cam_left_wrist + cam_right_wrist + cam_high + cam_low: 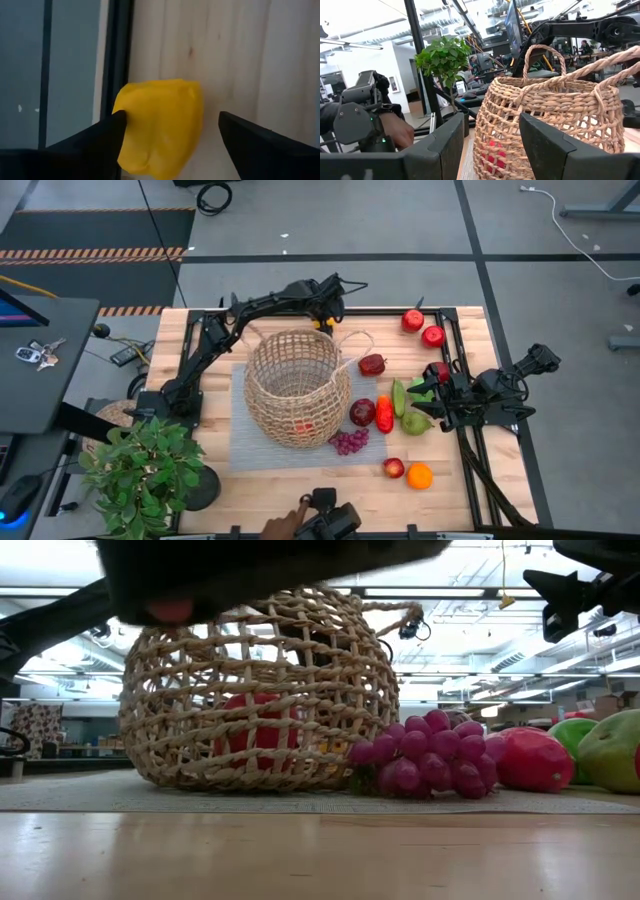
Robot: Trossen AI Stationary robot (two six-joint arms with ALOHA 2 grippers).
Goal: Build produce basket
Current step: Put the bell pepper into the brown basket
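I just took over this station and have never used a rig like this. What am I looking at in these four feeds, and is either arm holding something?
Two dark robot arms work at a wooden table. The overhead feed shows everything: the wicker basket sits on a grey mat, with one red fruit already inside. More toy produce lies to its right: purple grapes, a red chili, green pears, apples and an orange. A potted plant stands at the table's near left corner.

The table-height feed looks level at the basket and grapes.

The left wrist feed looks past the left claw, open around a yellow pepper at the table's far edge, not yet gripping. The right wrist feed shows the right claw, open and empty, facing the basket from the right.
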